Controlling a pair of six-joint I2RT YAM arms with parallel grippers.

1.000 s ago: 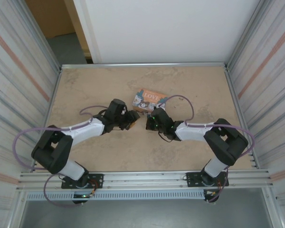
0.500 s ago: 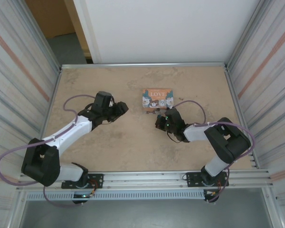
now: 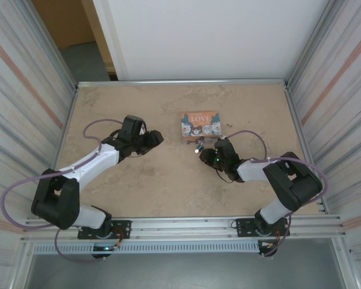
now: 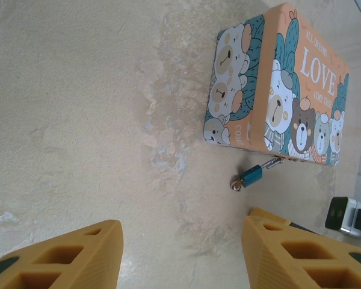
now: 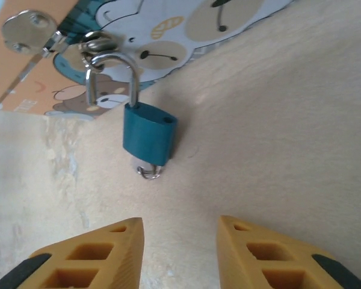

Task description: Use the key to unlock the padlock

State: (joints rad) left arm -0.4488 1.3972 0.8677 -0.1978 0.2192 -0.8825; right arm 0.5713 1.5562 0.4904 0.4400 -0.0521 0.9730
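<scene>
The tiny teal padlock (image 5: 148,133) lies on the table, its thin shackle (image 5: 111,66) hooked through the latch of the orange "LOVE" tin (image 4: 301,78). The shackle's left leg ends free beside the body. A small silver key (image 4: 236,186) sticks out of the padlock's (image 4: 251,175) bottom. My right gripper (image 5: 180,241) is open just short of the padlock, holding nothing. My left gripper (image 4: 182,247) is open wide over bare table, well to the left of the padlock (image 3: 198,144). From above, the left gripper (image 3: 154,139) and right gripper (image 3: 204,153) flank the tin (image 3: 200,124).
A round silver metal piece (image 5: 22,29) shows beside the tin's latch. Corrugated metal walls (image 3: 33,102) close in the table on both sides, with a white panel at the back. The stone-patterned tabletop (image 3: 168,186) stretches towards the arm bases.
The left gripper has pulled back to the left, away from the tin. The tin has shifted right and squared up. The right gripper has moved slightly right with it.
</scene>
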